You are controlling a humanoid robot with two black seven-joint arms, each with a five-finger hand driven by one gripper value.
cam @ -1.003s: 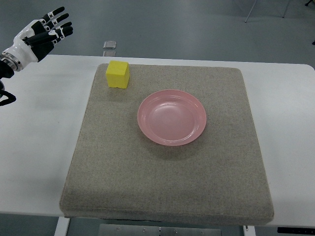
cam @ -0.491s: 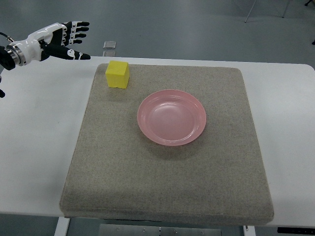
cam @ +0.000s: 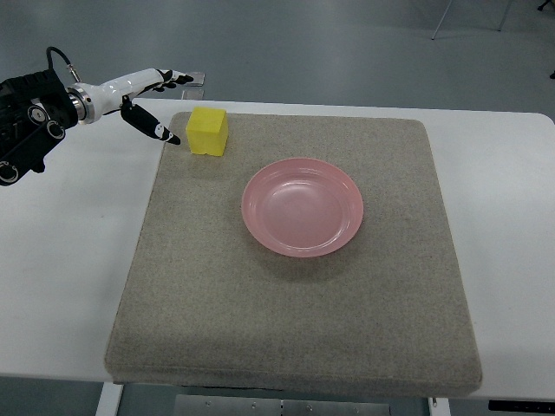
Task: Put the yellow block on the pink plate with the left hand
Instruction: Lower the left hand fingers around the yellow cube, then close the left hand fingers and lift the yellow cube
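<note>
Since half a second ago the left hand [cam: 154, 102] has swung in from the far-left corner and now sits just beside the yellow block [cam: 207, 132], on its left, fingers spread and grasping nothing; one dark fingertip reaches almost to the block's left face, though contact cannot be confirmed. The block and plate have not shifted. The right hand is not in view.

Nearest the camera lies the bare front stretch of the grey mat [cam: 286, 338], which covers most of the white desk [cam: 61, 260]. Further in, near the mat's middle, rests the pink plate [cam: 303, 206], shallow, empty and lying flat. Beyond it, at the mat's far-left corner, the yellow block stands squarely on one face, well apart from the plate. A small clear object [cam: 194, 78] lies past the desk's far edge.

The block looks like foam or light plastic: probably light, matte, not slippery, perhaps slightly yielding. A pinch across its near and far faces, thumb opposing fingers, seems the surest hold. The felt-like mat should keep it from sliding as the fingers close. The plate looks smooth and may skid if bumped.
</note>
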